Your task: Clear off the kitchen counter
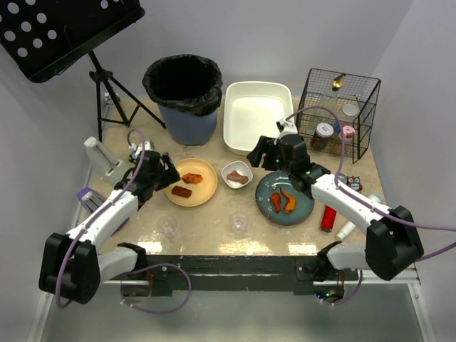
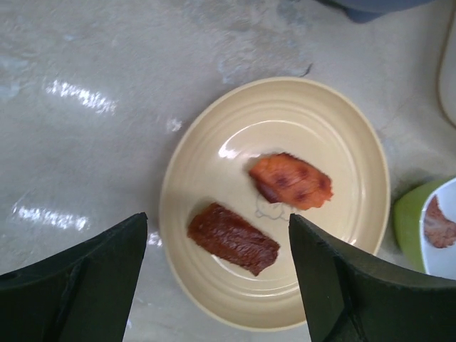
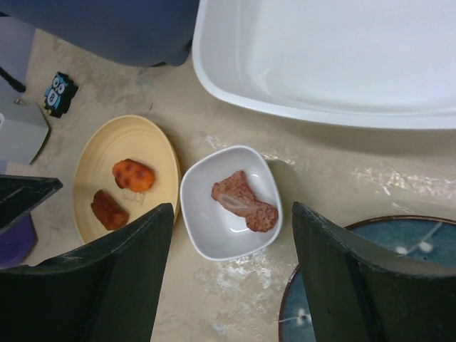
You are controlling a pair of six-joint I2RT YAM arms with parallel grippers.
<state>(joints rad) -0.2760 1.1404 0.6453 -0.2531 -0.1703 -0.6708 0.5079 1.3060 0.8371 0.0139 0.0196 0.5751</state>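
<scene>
The beige mottled kitchen counter point(image 1: 214, 235) holds a yellow plate point(image 1: 203, 192) with a brown piece point(image 2: 233, 239) and an orange piece point(image 2: 291, 180) of food. A white square bowl point(image 1: 229, 168) holds a piece of meat point(image 3: 244, 201). A blue plate point(image 1: 303, 206) carries orange food pieces point(image 1: 283, 201). My left gripper point(image 2: 217, 221) is open and empty, hovering at the left edge of the yellow plate point(image 2: 335, 142). My right gripper point(image 3: 233, 210) is open and empty above the white bowl point(image 3: 214, 231).
At the back stand a bin with a black liner point(image 1: 184, 96), a white tub point(image 1: 256, 114) and a black wire basket point(image 1: 338, 110) with jars. Two clear glasses point(image 1: 167, 226) point(image 1: 239, 224) sit near the front edge. A red item point(image 1: 328, 217), a white tube point(image 1: 345, 229) and an owl figure point(image 1: 354, 184) lie at the right.
</scene>
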